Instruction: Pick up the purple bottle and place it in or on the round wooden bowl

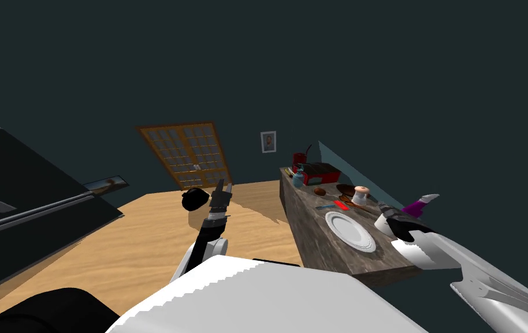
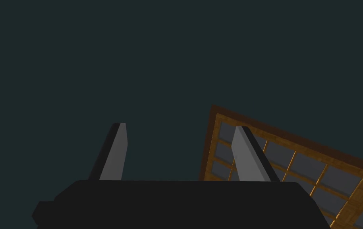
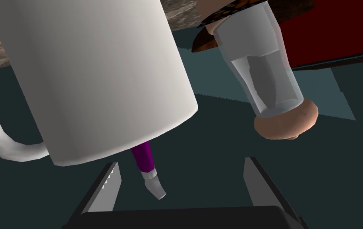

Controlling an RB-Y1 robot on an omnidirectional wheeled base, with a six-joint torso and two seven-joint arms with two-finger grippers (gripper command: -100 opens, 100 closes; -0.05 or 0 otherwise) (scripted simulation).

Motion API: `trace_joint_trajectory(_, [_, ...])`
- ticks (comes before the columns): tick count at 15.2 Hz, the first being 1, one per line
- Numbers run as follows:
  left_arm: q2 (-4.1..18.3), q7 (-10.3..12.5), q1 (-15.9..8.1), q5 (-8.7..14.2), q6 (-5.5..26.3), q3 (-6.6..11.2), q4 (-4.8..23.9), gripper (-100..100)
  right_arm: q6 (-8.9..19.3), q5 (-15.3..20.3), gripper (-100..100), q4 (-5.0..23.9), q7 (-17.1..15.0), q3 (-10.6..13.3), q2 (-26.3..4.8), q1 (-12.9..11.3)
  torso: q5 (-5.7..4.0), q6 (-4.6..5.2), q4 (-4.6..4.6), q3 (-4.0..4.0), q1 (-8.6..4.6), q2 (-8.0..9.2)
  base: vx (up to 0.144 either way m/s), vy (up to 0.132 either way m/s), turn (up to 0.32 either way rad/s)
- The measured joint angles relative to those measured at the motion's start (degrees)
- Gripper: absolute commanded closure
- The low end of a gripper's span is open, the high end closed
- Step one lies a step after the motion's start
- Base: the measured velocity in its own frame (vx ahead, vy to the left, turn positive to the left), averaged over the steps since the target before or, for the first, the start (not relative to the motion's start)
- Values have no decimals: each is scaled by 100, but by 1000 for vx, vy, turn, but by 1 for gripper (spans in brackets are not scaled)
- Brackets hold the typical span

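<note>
The purple bottle [image 1: 415,206] with a white nozzle stands tilted at the table's [image 1: 310,203] right edge, behind a white mug [image 1: 382,222]. In the right wrist view the mug [image 3: 89,79] hides most of the bottle [image 3: 144,156]. Its nozzle pokes out beyond the fingertips of my open right gripper [image 3: 182,183], nearer one finger and not touched by either. That right gripper [image 1: 387,213] hovers by the mug. Farther back on the table lies the round dark wooden bowl [image 1: 345,190], its rim [image 3: 210,33] showing behind a glass jar. My left gripper [image 2: 180,153] is open and empty, raised over the floor [image 1: 222,188].
A glass jar [image 3: 268,79] with a peach lid stands upright beside the bowl [image 1: 361,195]. A white plate [image 1: 349,230], a red box [image 1: 320,171], a blue bottle [image 1: 298,178] and small items share the table. A black round object [image 1: 194,198] sits on the floor; black furniture [image 1: 26,191] is at left.
</note>
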Motion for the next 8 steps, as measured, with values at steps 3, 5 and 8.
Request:
trace_joint_trajectory(3, [0,0,1,0,0,0,0,0,386,117,-100,151,2,-71,-96,20,0,1,-3,-9,-2,-17,166,31,-36])
trace_joint_trajectory(5, [0,0,1,0,0,0,0,0,527,266,-100,470,-36,-125,-150,-80,-1,-1,-5,-14,1,-24,174,40,-32])
trace_joint_trajectory(8, [0,0,1,0,0,0,0,0,783,347,-100,729,-47,-179,-256,-110,-3,-1,-5,-13,-11,-23,164,10,-26])
